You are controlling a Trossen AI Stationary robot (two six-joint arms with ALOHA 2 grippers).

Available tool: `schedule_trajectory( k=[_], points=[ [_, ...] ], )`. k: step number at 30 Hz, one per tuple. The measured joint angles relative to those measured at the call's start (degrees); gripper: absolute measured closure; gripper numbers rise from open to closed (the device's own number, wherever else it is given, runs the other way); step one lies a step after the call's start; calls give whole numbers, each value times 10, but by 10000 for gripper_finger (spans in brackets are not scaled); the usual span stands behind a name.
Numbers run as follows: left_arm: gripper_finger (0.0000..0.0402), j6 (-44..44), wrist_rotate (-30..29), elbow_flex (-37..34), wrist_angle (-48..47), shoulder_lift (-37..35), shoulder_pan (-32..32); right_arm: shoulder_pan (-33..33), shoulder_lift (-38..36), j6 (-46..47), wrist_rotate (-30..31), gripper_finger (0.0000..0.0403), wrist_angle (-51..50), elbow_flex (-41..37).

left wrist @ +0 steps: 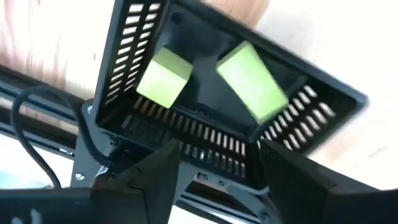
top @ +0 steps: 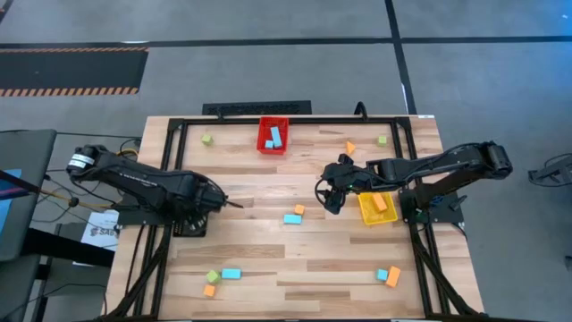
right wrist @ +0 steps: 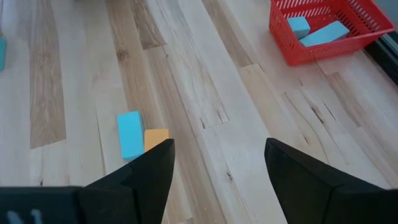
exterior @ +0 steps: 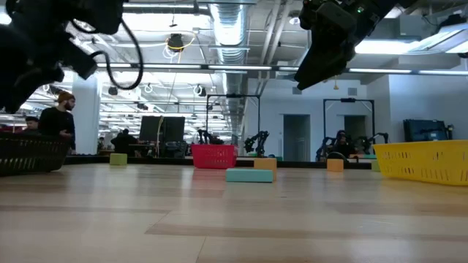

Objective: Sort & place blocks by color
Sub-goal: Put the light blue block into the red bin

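Observation:
My left gripper (left wrist: 217, 169) hangs open above the black bin (left wrist: 311, 106) at the table's left side, with nothing between its fingers. Two yellow-green blocks (left wrist: 163, 78) (left wrist: 250, 79) lie inside that bin. My right gripper (right wrist: 217, 163) stands open above the table's middle right (top: 329, 192), clear of the wood. Just beyond it a light-blue block (right wrist: 129, 134) and an orange block (right wrist: 155, 139) lie side by side on the table. The red bin (top: 273, 136) holds two light-blue blocks (right wrist: 323, 32). The yellow bin (top: 377, 207) holds an orange block (top: 381, 203).
Loose blocks lie about the table: yellow-green ones (top: 206, 139) (top: 382, 139) and an orange one (top: 350, 147) at the far edge, a small group (top: 219, 279) near left, a blue-and-orange pair (top: 388, 275) near right. People stand in the room behind (exterior: 62, 117).

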Motion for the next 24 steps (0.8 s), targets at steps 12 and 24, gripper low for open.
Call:
schedule_trajectory(
  k=[12,24],
  points=[
    [172,169,32,90,173,0,6,12,0,15,-14,132,0,0],
    [173,48,82,75,373,0,-157,47,0,21,-16,132,7,0]
  ],
)
